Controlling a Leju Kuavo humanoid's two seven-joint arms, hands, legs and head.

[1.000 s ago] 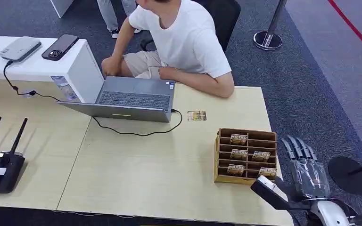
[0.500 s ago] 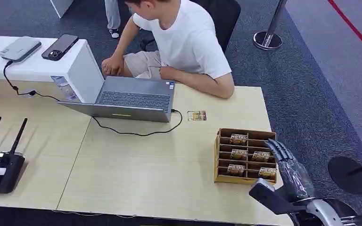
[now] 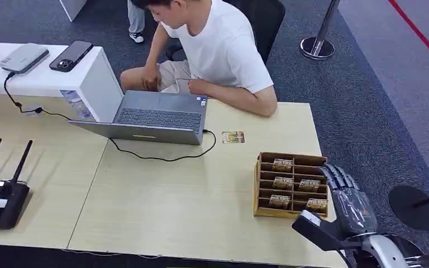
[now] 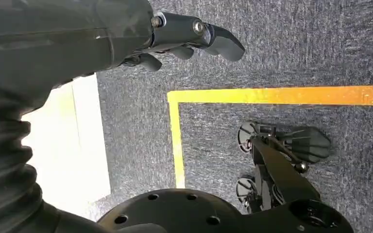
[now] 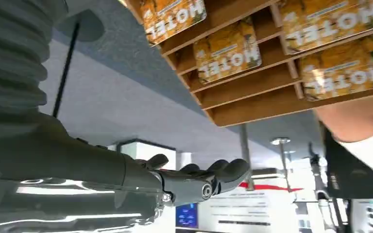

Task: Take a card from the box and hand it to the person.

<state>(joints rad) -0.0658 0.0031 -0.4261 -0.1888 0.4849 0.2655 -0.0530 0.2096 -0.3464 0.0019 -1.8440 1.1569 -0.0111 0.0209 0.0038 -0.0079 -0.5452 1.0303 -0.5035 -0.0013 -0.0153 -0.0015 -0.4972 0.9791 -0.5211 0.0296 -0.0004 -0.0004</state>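
Pale wood table [image 3: 190, 206], slotted cardboard box [image 3: 290, 185] — right hand [image 3: 349, 204] beside it, fingers [image 3: 338, 176] spread, empty.

- Person [image 3: 218, 50] behind the box [image 3: 290, 184]: head cut by the frame edge.
- Cards [image 3: 282, 165] in the box: I can read HOTEL from the head view.
- Right hand [image 3: 349, 204] beside the box: forearm cut off at the frame edge.

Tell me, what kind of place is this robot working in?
Probably a demo booth made up as a hotel front desk. A wooden box on the table holds cards printed HOTEL, a person sits behind a laptop, and a stanchion stands on grey carpet.
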